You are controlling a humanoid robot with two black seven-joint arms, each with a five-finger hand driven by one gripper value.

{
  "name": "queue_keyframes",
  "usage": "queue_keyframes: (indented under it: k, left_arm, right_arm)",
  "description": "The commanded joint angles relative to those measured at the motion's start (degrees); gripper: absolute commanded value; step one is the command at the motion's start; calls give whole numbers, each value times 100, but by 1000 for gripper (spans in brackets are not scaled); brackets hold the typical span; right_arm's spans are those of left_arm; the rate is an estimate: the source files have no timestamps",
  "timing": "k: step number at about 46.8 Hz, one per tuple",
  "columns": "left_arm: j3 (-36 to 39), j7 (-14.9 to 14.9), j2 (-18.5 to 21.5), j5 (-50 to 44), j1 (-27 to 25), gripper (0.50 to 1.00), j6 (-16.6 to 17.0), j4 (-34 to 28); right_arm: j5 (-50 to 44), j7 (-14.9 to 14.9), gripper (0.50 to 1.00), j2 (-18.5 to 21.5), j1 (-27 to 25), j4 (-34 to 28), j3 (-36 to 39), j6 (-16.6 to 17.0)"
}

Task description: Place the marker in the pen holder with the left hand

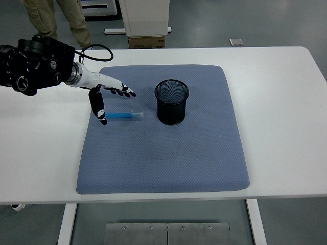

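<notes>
Slim blue marker (pixel 122 116) flat on quilted mat (pixel 163 153), perhaps touching left hand (pixel 104 97).

We see a blue marker (pixel 124 116) just beside the black-and-white left hand (pixel 104 97), a black mesh pen holder (pixel 171 101) beyond it, both on a grey-blue dimpled mat (pixel 163 153).

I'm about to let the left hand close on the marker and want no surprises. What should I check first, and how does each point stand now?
1. Marker lies flat on the blue mat, fully in view: ok.
2. Left hand is open, fingers spread, holding nothing: ok.
3. Hand is at the marker's left end, thumb pointing down beside it: ok; actual contact: cannot tell.
4. Pen holder stands upright on the mat, right of the marker, mouth unobstructed: ok.
5. Path from marker to holder has nothing in the way: ok.
6. Person's legs at the picture's top, beyond the table: ok.
</notes>
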Motion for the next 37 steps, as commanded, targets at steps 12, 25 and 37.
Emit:
queue_keyframes:
  k: [12,25,37]
  left_arm:
    - [0,26,-181,-1,78,1000,-5,8]
    - [211,131,-190,17,105,1000,21,17]
    - [211,457,-207,17,157,1000,38,52]
  right_arm:
    - [1,0,1000,0,3,0,0,1]
    - [1,0,1000,0,3,0,0,1]
    - [1,0,1000,0,-6,0,0,-8]
